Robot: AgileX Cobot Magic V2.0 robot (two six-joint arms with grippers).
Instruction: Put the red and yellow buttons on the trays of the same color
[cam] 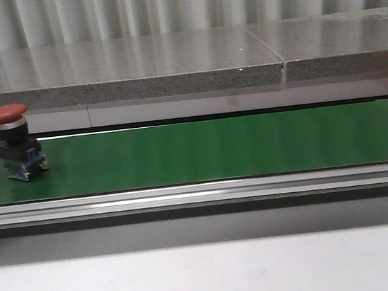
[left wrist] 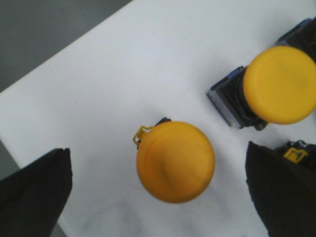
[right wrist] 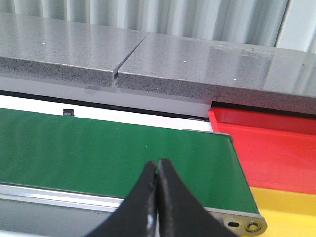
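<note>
Spanning the nearer cap: the left gripper (left wrist: 158, 197) is spread wide, its two dark fingers (left wrist: 34, 197) at either side of the left wrist view, and nothing is held between them.
Nearer yellow button (left wrist: 175, 161): stands cap-up on a white surface (left wrist: 123, 64), between the spread fingers and touching neither; a small yellow clip shows at its edge.
Second yellow button (left wrist: 280, 84): stands cap-up on the same white surface, beyond one finger and just beside it, its black and grey body showing under the cap.
Third yellow piece (left wrist: 296, 154): only a small yellow part peeks past that finger; what it belongs to cannot be told.
Right gripper (right wrist: 157, 192): fingertips pressed together, pinching nothing, over the near rail of the green belt (right wrist: 98, 153).
Red tray (right wrist: 276, 143): off to one side of the right gripper, past the belt's end.
Yellow tray (right wrist: 291, 205): just beside the red one, nearer the gripper.
Red button (cam: 14, 140): upright on the green belt at its far left in the front view; neither gripper shows in that view.
</note>
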